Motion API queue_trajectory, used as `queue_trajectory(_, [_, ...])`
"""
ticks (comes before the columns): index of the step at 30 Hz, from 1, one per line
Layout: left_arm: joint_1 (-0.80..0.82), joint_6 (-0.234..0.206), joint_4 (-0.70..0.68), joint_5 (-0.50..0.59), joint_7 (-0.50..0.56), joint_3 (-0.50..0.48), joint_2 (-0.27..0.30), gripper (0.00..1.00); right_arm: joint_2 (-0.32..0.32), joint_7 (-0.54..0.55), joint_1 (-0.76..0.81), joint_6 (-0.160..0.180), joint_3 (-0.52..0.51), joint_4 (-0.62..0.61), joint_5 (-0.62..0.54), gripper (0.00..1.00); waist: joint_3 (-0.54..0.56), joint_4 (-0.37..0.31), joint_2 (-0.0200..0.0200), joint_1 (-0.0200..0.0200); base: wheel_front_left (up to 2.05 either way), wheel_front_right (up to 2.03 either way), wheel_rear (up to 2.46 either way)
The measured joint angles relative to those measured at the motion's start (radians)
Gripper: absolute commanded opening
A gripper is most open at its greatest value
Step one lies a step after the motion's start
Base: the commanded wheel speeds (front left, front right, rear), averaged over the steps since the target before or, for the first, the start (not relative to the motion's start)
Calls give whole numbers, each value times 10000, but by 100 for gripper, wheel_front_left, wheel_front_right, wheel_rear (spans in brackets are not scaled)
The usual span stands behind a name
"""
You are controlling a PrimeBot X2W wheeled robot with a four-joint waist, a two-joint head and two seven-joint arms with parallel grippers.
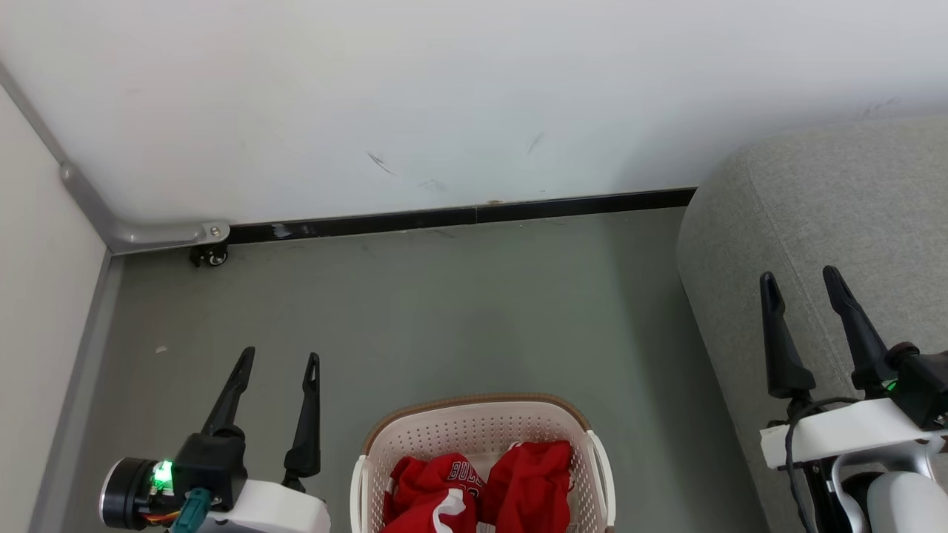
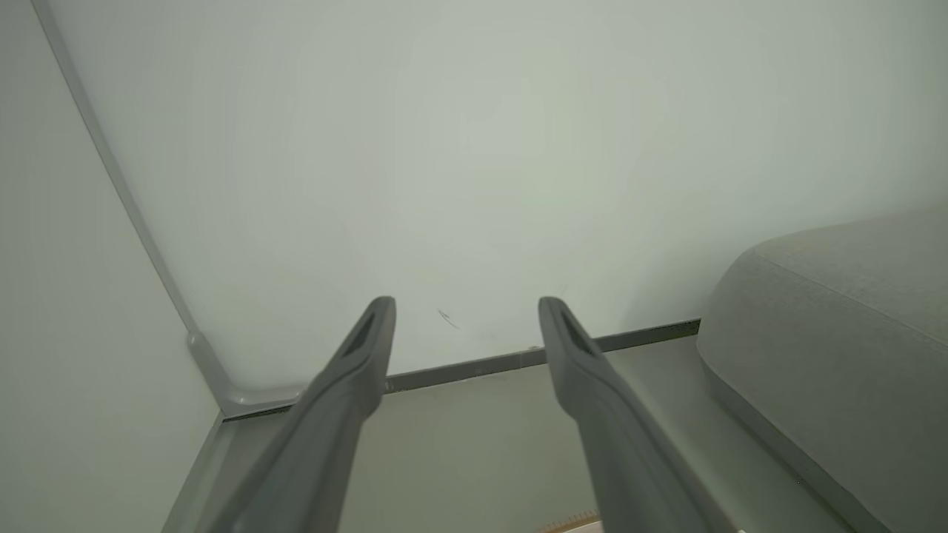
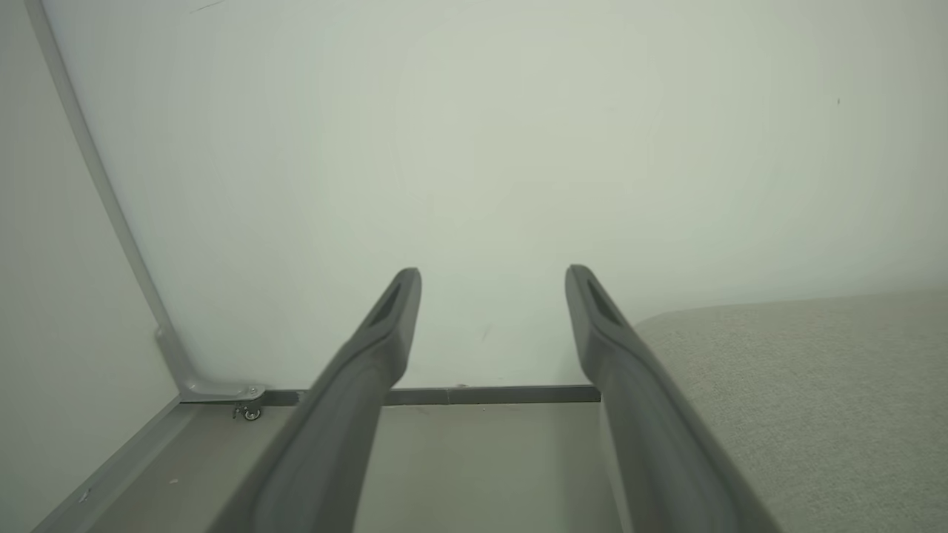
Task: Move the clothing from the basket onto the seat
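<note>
Our left gripper (image 1: pixel 281 355) hangs spread, empty, beside the basket (image 1: pixel 474 400) holding clothing (image 1: pixel 529 481); our right gripper (image 1: pixel 800 275), likewise spread, hangs at the seat (image 1: pixel 852 192) edge.

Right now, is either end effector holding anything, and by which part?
Nothing is held. The left end effector and right end effector stand open and empty; the clothing lies in the basket.

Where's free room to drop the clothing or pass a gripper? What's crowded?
Free: the seat top, bare grey fabric by the right gripper. Also the floor strip between basket, baseboard and seat, and the floor around the left gripper. Crowded: inside the basket, filled by the red clothing. Both grippers open, empty.
</note>
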State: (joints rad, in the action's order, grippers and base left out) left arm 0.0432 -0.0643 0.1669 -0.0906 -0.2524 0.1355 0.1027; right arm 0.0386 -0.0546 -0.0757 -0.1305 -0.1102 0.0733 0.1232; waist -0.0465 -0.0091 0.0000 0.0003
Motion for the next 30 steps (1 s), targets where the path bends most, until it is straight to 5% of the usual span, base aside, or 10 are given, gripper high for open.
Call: queue_trajectory(30, [1823, 437, 1678, 811, 61, 1020, 73, 100, 2, -98, -181, 0, -90, -1524, -180, 100, -1651, -402, 0, -1, 0, 0, 0])
